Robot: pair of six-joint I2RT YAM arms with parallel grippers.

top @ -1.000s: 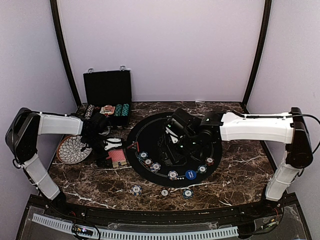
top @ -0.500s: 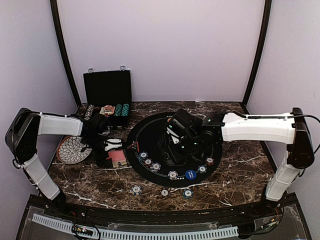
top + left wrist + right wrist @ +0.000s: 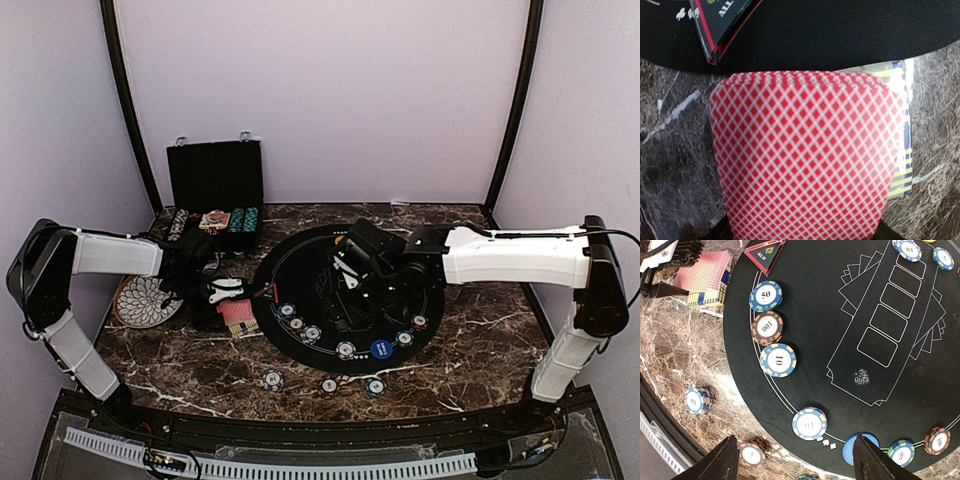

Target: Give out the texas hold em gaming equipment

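Dealing step: left gripper (image 3: pixel 222 293) clamped on a stack of red-backed cards (image 3: pixel 805 160) over the counter (image 3: pixel 480 340), just beside the black mat (image 3: pixel 300 260). Right gripper (image 3: pixel 796 440) wide and empty above the chips (image 3: pixel 777 360). Next, I'd say: carry the cards onto the mat and release them flat.

Top view. Hidden under own wrist: fingers of right gripper (image 3: pixel 797 460). Not distinguishable: jaw gap of left gripper (image 3: pixel 224 292). Too small to read: numbers on poker chips (image 3: pixel 345 350). Too small to sort: contents of black case (image 3: pixel 215 180).

Left wrist view. Cut off at bottom edge: near end of red-backed cards (image 3: pixel 802 160). Blurred: diamond print toward far end. Behind cards: gripper fingers, bar dark slivers at bottom corners. Mostly covered by cards: yellow-and-blue striped box (image 3: pixel 901 165), print unreadable. Clipped at top edge: black-and-red wedge (image 3: pixel 720 25).

Right wrist view. Cut off at bottom edge: both fingertips (image 3: pixel 722 460), plus one chip (image 3: pixel 807 477). Partly behind one finger: blue button disc (image 3: pixel 848 451). Clipped at top edge: two chips (image 3: pixel 907 247).
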